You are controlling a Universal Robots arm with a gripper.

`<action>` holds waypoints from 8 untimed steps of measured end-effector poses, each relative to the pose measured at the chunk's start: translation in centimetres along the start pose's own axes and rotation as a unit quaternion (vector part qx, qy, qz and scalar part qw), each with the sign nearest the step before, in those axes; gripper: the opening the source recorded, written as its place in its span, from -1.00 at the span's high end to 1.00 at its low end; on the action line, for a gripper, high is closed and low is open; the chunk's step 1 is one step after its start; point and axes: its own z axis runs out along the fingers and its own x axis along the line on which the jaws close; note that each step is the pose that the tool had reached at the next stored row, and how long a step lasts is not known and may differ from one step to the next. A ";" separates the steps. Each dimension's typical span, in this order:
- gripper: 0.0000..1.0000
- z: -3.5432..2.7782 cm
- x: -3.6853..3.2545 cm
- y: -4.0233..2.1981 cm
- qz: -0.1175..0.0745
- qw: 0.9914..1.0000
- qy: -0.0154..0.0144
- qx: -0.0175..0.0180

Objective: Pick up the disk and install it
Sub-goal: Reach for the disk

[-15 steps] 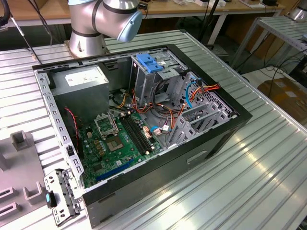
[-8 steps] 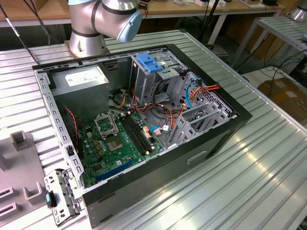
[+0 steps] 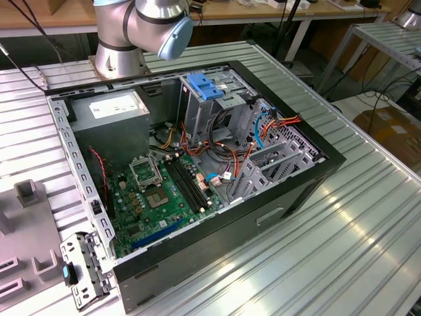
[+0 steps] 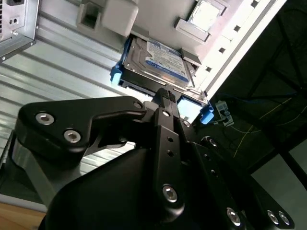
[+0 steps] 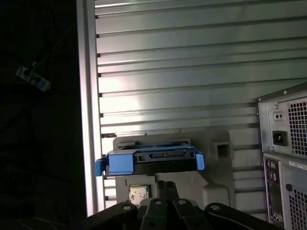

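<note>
judging from how things lie, neither half of the job is done: the disk is not lifted and not in the machine. the ribbed metal table (image 3: 355, 217) carries an open computer case (image 3: 289, 191) with its green board (image 3: 164, 191) and cables exposed. inside the case a tall metal cage (image 3: 197, 115), topped by a fixed blue bracket (image 3: 205, 87), stands beside a grey power box (image 3: 108, 105). the arm (image 3: 141, 26) has its base on the table beyond the case in the exterior view.

in the first wrist view a flat grey tray (image 5: 218, 167) lies on the table close to the table's edge, with the back of the case off to one side and well apart from it. the disk (image 5: 151, 160) rests in that tray with its silver face and white-and-blue label turned to the side and light blue rails along its sides. so it is outside the case altogether.

the gripper (image 5: 166, 184) hovers over the tray, just beside the end of the disk that carries the connector. its two black fingers (image 4: 166, 110) look pressed together with nothing between them, and i judge they do not touch the disk, though the gap is hard to read. a small square chip (image 5: 138, 194) sits in the tray near the fingertips.

the grasp, the lift, the carry to the case and the seating are all left to do.
</note>
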 end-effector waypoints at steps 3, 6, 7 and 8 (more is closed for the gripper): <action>0.79 0.21 1.47 0.38 0.000 1.000 0.000 0.000; 0.79 0.42 2.53 0.60 0.000 1.000 0.000 0.000; 0.79 0.43 2.54 0.59 0.000 1.000 0.000 0.000; 0.79 0.42 2.54 0.59 0.000 1.000 0.000 0.000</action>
